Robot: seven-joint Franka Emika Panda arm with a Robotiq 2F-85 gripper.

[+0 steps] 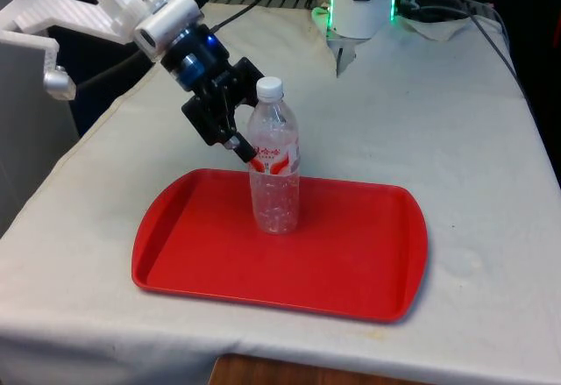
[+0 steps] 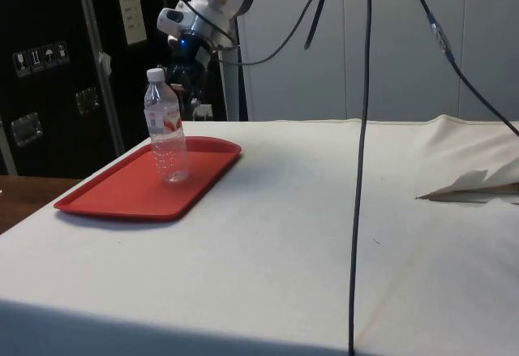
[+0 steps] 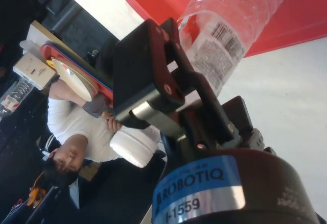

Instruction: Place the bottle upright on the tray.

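A clear plastic bottle (image 1: 274,174) with a white cap and a red-and-white label stands upright near the middle of the red tray (image 1: 351,271). My gripper (image 1: 230,139) hangs tilted just off the bottle, on the side towards the front view's left, at label height. It is open, with one fingertip close against the label's edge and nothing held between the fingers. From the side, the bottle (image 2: 165,133) stands on the tray (image 2: 122,190) with the gripper (image 2: 185,70) behind its upper part. In the wrist view the bottle (image 3: 230,25) runs past one finger (image 3: 153,66).
The tray lies near the table's front edge (image 1: 289,350) on the white cloth. A black cable (image 2: 361,169) hangs down across the side view. A person in a white shirt (image 3: 71,132) shows beyond the table in the wrist view.
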